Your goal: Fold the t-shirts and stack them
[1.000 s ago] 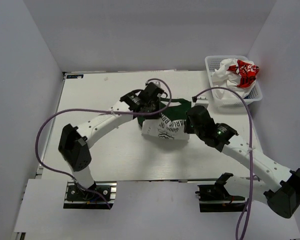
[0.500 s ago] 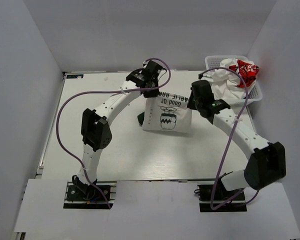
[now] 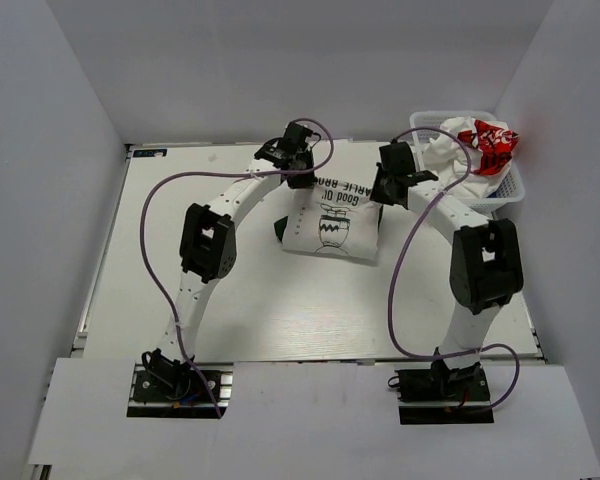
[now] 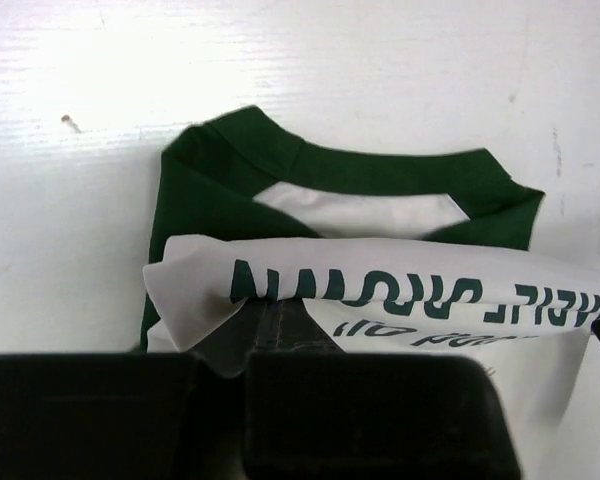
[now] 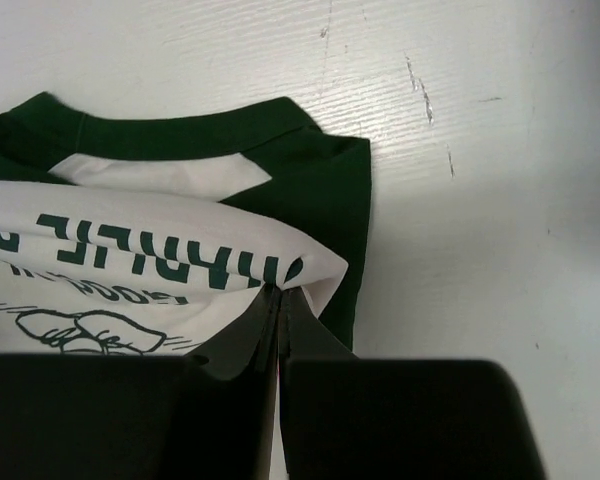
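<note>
The left gripper [image 3: 297,172] is pinching one hem corner of the off-white t-shirt [image 3: 332,225] on the surface [image 3: 180,150], and the right gripper [image 3: 384,190] is clamping the other, holding it over the green collar [image 4: 270,150]. This fold is looking half done; the red-printed t-shirt [image 3: 477,145] is waiting crumpled in the basket [image 3: 421,128].

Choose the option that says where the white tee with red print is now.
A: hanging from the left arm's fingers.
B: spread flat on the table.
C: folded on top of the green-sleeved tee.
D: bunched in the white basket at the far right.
D: the white tee with red print lies crumpled in the white basket, apart from the green-sleeved tee on the table.
</note>
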`<control>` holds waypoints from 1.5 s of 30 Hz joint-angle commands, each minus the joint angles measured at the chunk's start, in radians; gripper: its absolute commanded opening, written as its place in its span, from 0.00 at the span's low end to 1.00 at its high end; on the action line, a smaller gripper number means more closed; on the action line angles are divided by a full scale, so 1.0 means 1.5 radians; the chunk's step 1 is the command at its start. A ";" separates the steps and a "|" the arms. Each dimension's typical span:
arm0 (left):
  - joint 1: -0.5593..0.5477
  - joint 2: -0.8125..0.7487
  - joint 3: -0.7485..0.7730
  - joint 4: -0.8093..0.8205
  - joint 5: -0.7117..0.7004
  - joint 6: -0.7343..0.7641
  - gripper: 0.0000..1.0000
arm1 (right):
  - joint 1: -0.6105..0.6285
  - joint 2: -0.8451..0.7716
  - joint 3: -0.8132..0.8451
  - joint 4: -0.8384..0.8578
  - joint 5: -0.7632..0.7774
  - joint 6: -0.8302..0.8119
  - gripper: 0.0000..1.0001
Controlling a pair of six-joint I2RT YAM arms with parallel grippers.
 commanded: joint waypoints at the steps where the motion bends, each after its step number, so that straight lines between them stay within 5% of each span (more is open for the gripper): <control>1: 0.017 0.009 0.022 0.088 0.014 0.013 0.00 | -0.019 0.039 0.054 0.020 0.001 0.002 0.00; 3: 0.024 0.022 0.014 0.133 0.007 0.013 0.00 | -0.028 0.073 0.072 0.011 0.021 0.008 0.00; 5: 0.024 0.034 0.021 0.158 0.000 0.020 0.12 | -0.036 0.103 0.095 0.023 0.031 0.006 0.00; 6: 0.024 0.043 0.021 0.181 0.000 0.029 0.23 | -0.039 0.135 0.114 0.020 0.031 0.007 0.00; 7: 0.024 0.044 0.021 0.189 0.000 0.029 0.51 | -0.044 0.149 0.130 0.014 0.027 0.004 0.00; 8: 0.030 0.055 0.041 0.189 0.000 0.029 0.56 | -0.045 0.161 0.165 0.002 0.012 0.003 0.04; 9: 0.030 0.062 0.052 0.181 0.011 0.029 0.62 | -0.049 0.195 0.212 -0.037 0.001 -0.012 0.21; 10: 0.037 0.062 0.058 0.175 0.019 0.029 0.91 | -0.049 0.202 0.233 -0.048 -0.025 -0.021 0.51; 11: 0.037 0.054 0.058 0.175 0.019 0.029 1.00 | -0.049 0.207 0.279 -0.061 -0.036 -0.040 0.90; 18: 0.037 -0.061 -0.045 0.205 0.046 0.035 1.00 | -0.046 0.082 0.219 -0.037 -0.149 -0.069 0.90; 25: 0.017 -0.118 -0.175 0.224 0.228 0.010 1.00 | -0.042 -0.099 -0.062 0.127 -0.478 -0.035 0.90; 28: 0.005 -0.125 -0.248 0.255 0.285 -0.022 1.00 | -0.046 -0.113 -0.148 0.174 -0.530 -0.008 0.90; 37: 0.005 -0.113 -0.359 0.222 0.244 -0.052 1.00 | -0.077 -0.029 -0.261 0.250 -0.524 -0.011 0.90; 45: 0.011 -0.108 -0.296 0.174 0.211 -0.038 1.00 | -0.090 0.008 -0.227 0.231 -0.498 -0.041 0.90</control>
